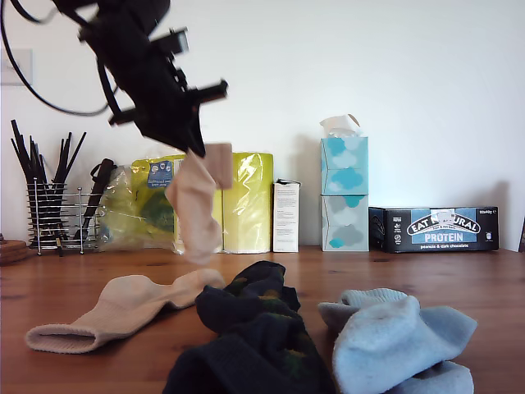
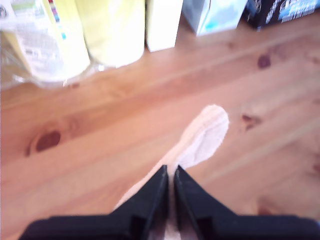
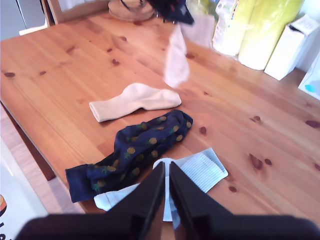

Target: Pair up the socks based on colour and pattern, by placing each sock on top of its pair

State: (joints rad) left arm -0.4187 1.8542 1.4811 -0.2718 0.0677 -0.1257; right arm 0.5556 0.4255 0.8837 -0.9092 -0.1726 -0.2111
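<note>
— Above the table, what hangs there?
— A beige sock, pinched between the fingers of my first gripper, dangling clear of the wood; motion blurs it.
— And its pair?
— The other beige sock lies flat toward the exterior view's left, beside the dark spotted socks.
— The blue ones?
— The light blue socks are cut off by the exterior view's lower edge.
— Your second gripper?
— Its jaws are pressed together; whether they pinch the blue cloth beneath, I cannot tell.

Socks soft matt cloth; table smooth knotty wood, slight sheen.
</note>
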